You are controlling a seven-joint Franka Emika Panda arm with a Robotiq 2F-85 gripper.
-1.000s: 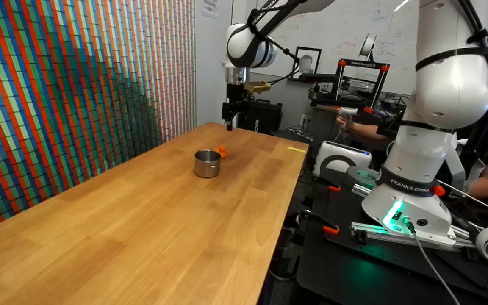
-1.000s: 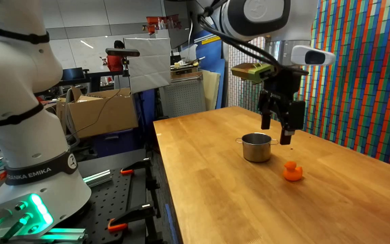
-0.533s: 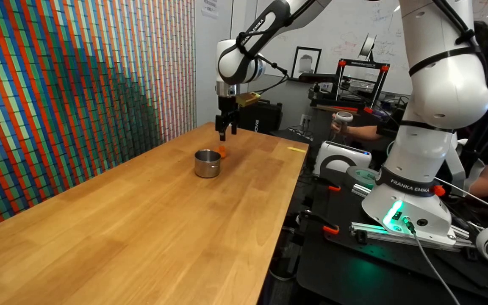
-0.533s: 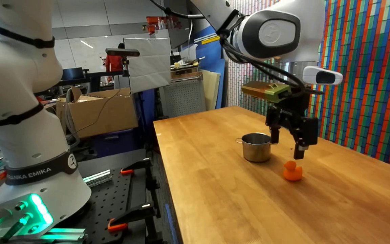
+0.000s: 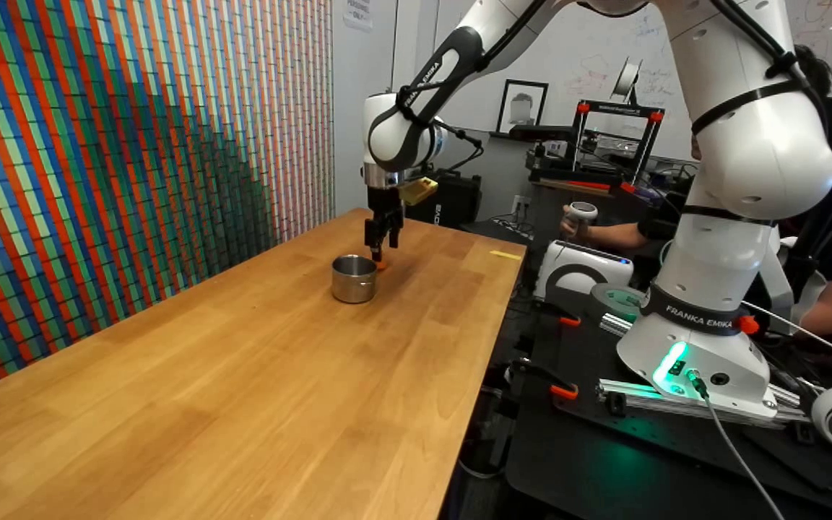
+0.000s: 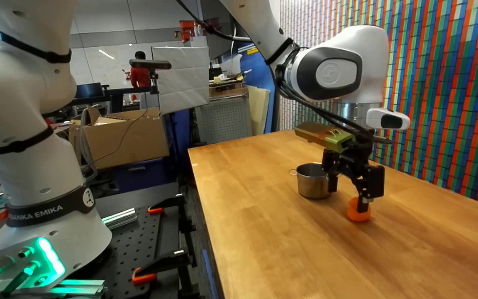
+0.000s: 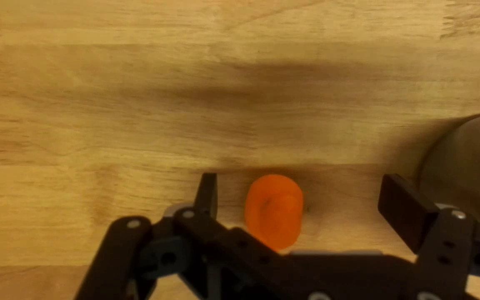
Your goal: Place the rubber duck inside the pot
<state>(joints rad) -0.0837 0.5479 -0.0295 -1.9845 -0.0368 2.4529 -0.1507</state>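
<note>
The orange rubber duck (image 7: 274, 208) stands on the table between the spread fingers of my gripper (image 7: 304, 196) in the wrist view. It sits nearer the left finger, and a gap shows on each side of it. In an exterior view a finger hides part of the duck (image 6: 352, 214). The duck (image 5: 381, 265) is mostly hidden behind the gripper (image 5: 385, 247) and pot in an exterior view. The silver-grey pot (image 6: 311, 182) stands upright beside the duck, and my gripper (image 6: 347, 194) partly covers it. The pot (image 7: 465, 166) is at the right edge of the wrist view, close to the right finger.
The wooden table (image 5: 264, 375) carries the pot and duck. A multicoloured panel wall (image 6: 442, 104) runs along the table's far side. The robot base (image 5: 698, 354) stands on a black platform beside the table.
My gripper has come down from above the table to around the duck, fingers still spread. The duck and the pot have not moved.
</note>
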